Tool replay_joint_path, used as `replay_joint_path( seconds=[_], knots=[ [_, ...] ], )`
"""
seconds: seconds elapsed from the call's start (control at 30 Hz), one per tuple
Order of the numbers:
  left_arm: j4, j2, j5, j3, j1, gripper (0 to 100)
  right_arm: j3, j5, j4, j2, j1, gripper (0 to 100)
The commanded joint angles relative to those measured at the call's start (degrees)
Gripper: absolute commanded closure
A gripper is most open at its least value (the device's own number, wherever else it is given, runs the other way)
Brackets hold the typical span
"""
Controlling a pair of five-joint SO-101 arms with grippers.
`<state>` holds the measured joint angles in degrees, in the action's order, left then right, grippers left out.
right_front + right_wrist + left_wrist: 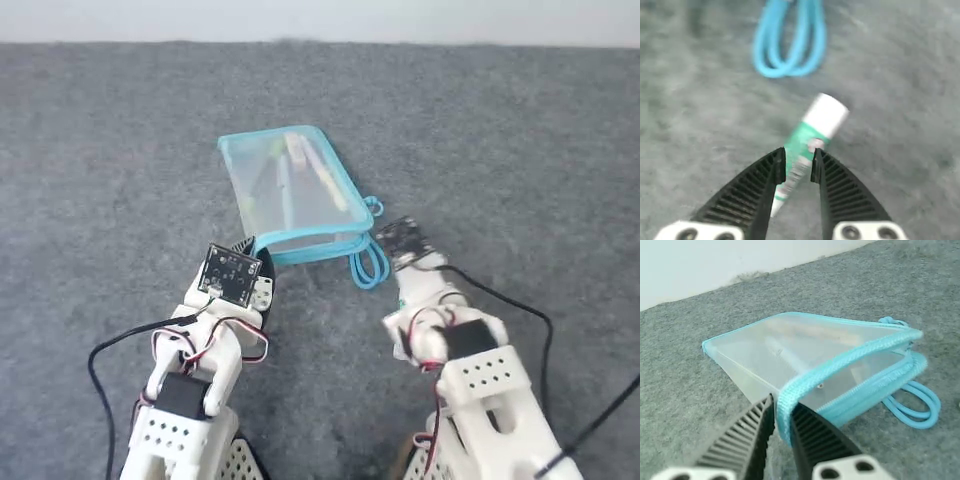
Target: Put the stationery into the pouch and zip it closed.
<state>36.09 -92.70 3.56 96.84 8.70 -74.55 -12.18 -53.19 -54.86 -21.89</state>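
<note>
Pouch (790, 347) edge between left fingers (751, 436)

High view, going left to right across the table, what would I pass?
left arm → pouch → cord loop → right arm

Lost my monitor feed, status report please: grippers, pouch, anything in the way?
Left gripper shut on pouch rim, mouth held open. Right gripper shut on green-white tube above carpet. Cord loop lies beside pouch mouth.
</note>
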Motion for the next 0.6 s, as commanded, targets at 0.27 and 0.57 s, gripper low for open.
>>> replay_joint_path(
  seconds=[0.27, 0.57],
  knots=[
    [-1.23, -0.88, 0.26, -0.92, -0.44, 99, -0.09, -0.35, 1.54, -1.36, -1.27, 90.2],
    [-1.41, -0.88, 0.26, -0.92, -0.44, 99, -0.35, -0.35, 1.10, -1.45, 1.63, 74.8]
  ],
)
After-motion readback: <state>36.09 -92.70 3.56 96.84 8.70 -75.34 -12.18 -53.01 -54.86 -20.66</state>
